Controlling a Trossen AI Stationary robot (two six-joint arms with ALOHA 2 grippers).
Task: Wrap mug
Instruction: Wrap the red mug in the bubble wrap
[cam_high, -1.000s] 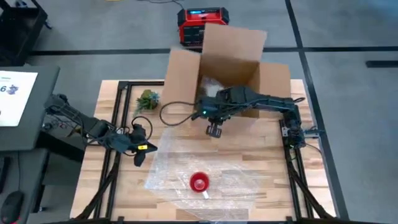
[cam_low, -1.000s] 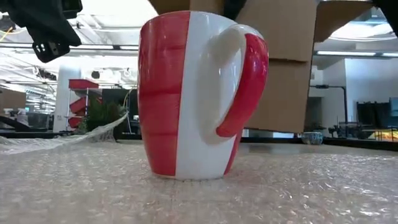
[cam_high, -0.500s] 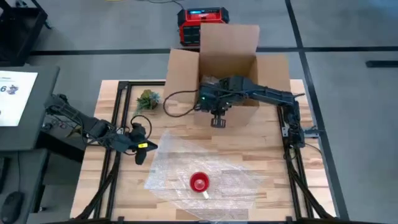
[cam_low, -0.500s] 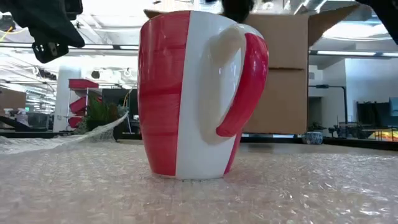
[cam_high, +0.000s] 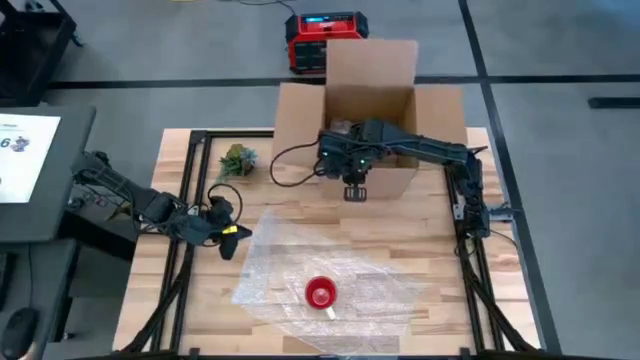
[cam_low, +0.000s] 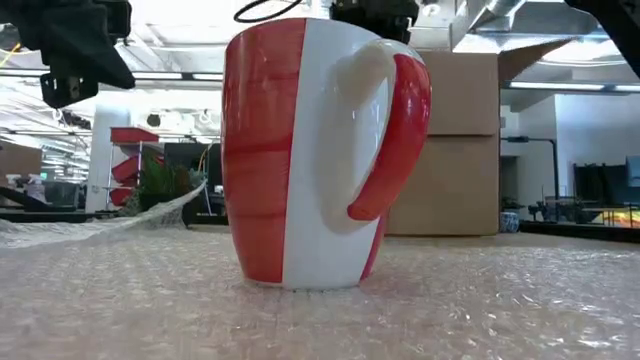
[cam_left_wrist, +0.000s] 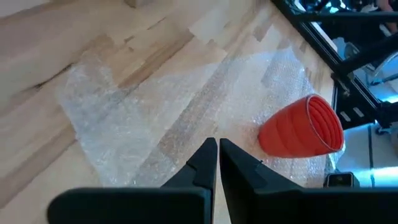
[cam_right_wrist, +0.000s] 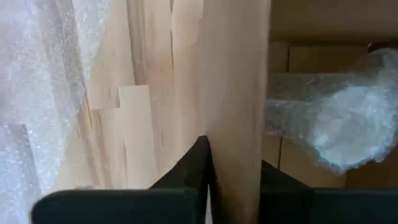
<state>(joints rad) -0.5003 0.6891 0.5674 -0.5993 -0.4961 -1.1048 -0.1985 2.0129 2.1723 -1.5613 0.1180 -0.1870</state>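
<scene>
Now we are seeing the right gripper (cam_high: 354, 190), fingers apart around the box's front wall, shifting the box (cam_high: 372, 110); mug (cam_high: 320, 294) sitting unwrapped on the bubble wrap (cam_high: 290, 260), left gripper (cam_high: 226, 243) pinched shut beside it.

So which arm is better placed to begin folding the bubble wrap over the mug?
Probably the left. Its end effector hovers at the bubble wrap edge, near the mug. The right end effector is back by the cardboard box.
</scene>
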